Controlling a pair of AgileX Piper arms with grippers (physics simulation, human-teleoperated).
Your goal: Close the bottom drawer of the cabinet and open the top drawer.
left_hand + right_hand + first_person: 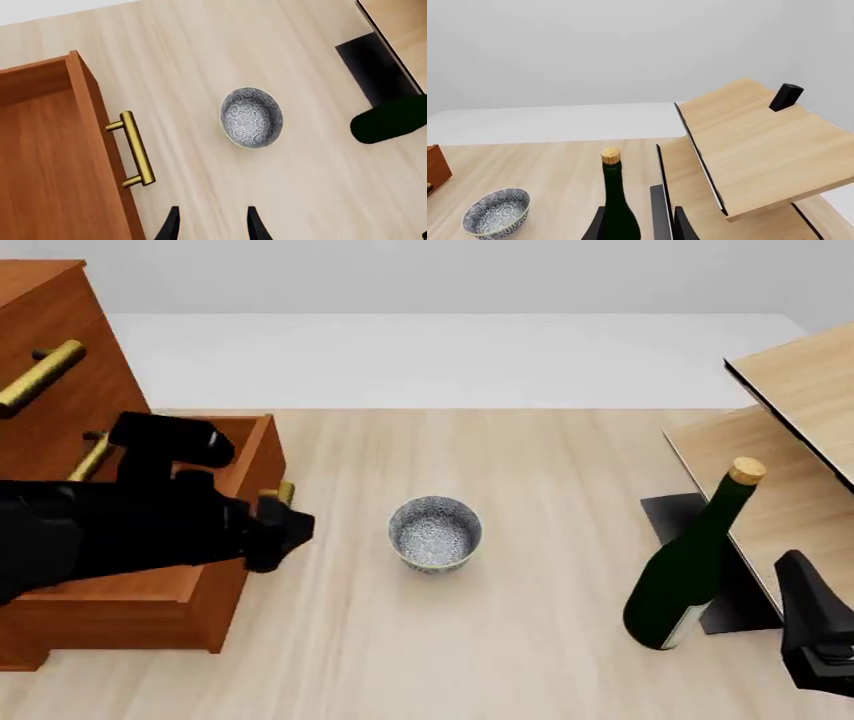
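Observation:
The cabinet (54,300) stands at the table's left edge. Its bottom drawer (160,590) is pulled out to the right, and the brass handle (135,149) on its front panel faces the bowl. The top drawer (94,350) sits flush in the cabinet, with its handle (40,377) sticking out. My left arm lies over the drawer that is pulled out. My left gripper (284,527) is open just past the drawer's front, beside the handle and not touching it; the left gripper (212,227) holds nothing. My right gripper (817,640) is open low at the right.
A patterned grey bowl (435,532) sits mid-table, right of the drawer front. A dark green corked bottle (687,570) stands upright ahead of my right gripper (639,227). Behind it, a pale wood shelf unit (801,440) leans at the right edge.

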